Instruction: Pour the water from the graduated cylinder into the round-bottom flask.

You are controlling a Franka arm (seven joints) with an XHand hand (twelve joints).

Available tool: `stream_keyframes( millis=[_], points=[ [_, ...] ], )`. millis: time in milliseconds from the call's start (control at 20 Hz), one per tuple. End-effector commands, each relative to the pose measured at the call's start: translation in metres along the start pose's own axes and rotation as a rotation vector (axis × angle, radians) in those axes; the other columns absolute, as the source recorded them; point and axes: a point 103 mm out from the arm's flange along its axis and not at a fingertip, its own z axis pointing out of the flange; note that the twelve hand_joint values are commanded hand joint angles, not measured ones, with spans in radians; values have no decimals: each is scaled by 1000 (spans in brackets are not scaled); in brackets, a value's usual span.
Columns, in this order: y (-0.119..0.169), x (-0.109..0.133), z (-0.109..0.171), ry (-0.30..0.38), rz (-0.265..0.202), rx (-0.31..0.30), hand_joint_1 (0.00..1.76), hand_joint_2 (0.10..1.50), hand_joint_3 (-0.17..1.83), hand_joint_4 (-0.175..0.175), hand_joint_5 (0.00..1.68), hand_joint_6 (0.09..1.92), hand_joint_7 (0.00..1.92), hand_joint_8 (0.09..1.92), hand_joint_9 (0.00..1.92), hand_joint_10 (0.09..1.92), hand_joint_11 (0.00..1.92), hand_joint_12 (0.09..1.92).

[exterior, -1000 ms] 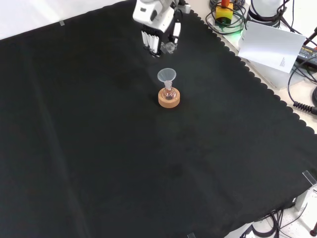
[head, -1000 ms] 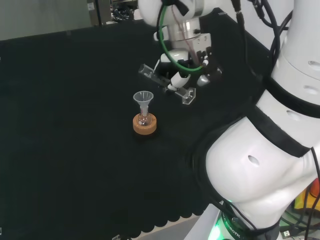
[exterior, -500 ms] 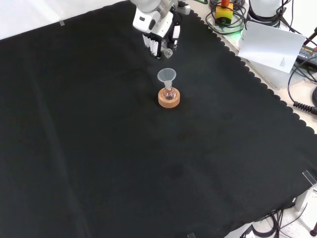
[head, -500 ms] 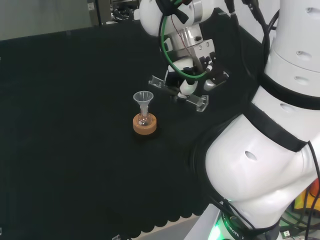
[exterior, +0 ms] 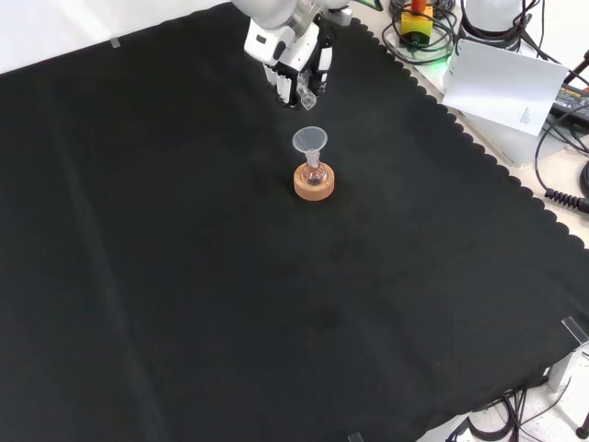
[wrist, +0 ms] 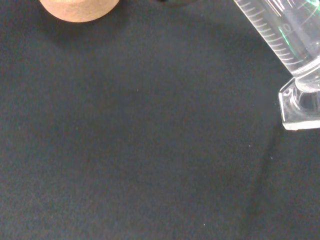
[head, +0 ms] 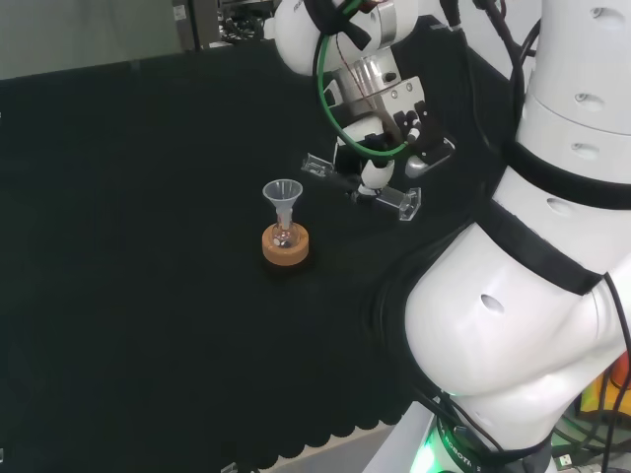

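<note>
**Cylinder tipped nearly flat in the hand, just off to the side of the funnel**

The black and white robot hand has its fingers curled round the clear graduated cylinder with printed scale marks and a flat angular foot, carrying it in the air above the black cloth. In the head view the cylinder lies close to horizontal, mouth end pointing left toward the flask, foot end sticking out to the right of the hand. The wrist view gets the tube up close: the scale lines run along the clear wall and the chunky clear foot sits at the end. Whether there is any water inside can't be told.

The small clear round-bottom flask sits upright in a tan cork ring stand, with a clear plastic funnel stuck in its neck. In the head view the cylinder's mouth is just to the right of the funnel rim and a bit higher, not over it. In the front view the hand hangs above the funnel in the picture, close but apart.

Room-wise, the flask stands alone with bare cloth all round it. The cloth's scalloped edge runs down the right of the front view, well away from the stand.
</note>
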Motion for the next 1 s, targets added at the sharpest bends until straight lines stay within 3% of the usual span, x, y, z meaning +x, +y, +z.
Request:
stream_keyframes(
  millis=[50,300,1000],
  points=[
    [1,2,-4,-32,4,36,1263,1107,-1,-175,982,986,1013,980,1331,185,1075,878],
    [2,0,-6,-68,39,74,1263,1107,0,-175,982,985,1014,979,1333,182,1076,877],
    [11,10,-18,-162,77,190,1264,1105,-1,-175,985,981,1017,975,1341,177,1075,874]
  ],
)
